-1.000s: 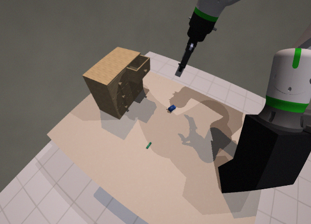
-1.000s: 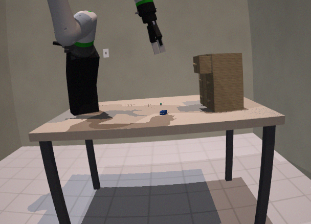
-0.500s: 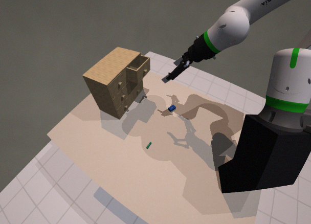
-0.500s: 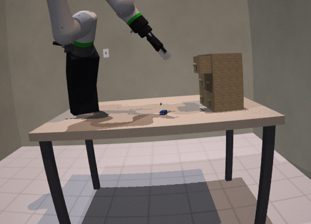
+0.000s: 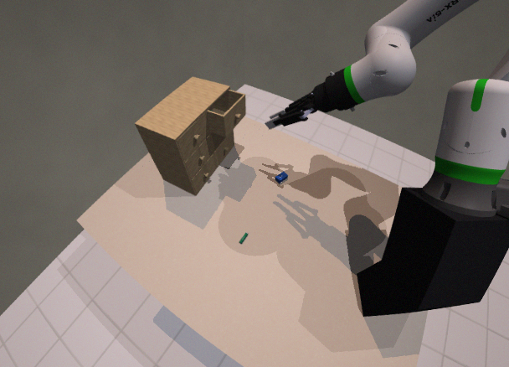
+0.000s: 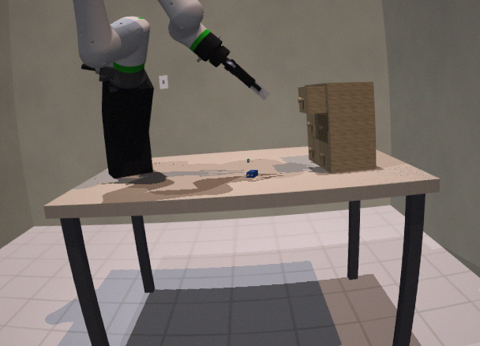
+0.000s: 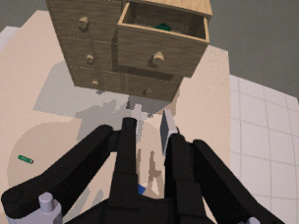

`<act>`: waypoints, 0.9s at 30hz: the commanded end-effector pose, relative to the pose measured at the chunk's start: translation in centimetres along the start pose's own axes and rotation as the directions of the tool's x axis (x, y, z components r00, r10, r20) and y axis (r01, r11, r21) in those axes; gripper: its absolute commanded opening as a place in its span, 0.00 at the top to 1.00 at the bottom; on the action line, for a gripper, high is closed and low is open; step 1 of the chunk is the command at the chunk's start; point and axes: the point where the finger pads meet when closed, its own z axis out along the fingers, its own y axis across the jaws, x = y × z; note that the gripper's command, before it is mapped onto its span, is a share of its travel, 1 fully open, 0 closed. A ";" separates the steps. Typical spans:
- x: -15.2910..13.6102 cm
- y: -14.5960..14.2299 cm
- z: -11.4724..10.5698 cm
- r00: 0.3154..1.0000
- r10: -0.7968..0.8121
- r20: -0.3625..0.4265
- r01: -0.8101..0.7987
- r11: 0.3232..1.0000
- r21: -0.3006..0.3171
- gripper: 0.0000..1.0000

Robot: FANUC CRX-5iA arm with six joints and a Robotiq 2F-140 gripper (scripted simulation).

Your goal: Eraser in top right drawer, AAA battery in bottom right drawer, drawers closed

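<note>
While the end effector hangs before the chest, its fingers nearly together with nothing between them, the top right drawer stands out; a green item, probably the eraser, lies inside; the battery is on the worktop. Pushing off-centre could skew and jam the loose tray; too hard a shove could slide or tip the chest.
</note>
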 end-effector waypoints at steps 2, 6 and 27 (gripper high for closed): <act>0.0 0.0 0.0 1.000 0.002 -0.001 -0.002 1.000 0.015 1.00; 0.0 0.0 0.0 1.000 0.002 -0.001 -0.002 1.000 0.015 1.00; 1.6 0.0 2.8 1.000 0.002 0.000 -0.002 1.000 0.016 1.00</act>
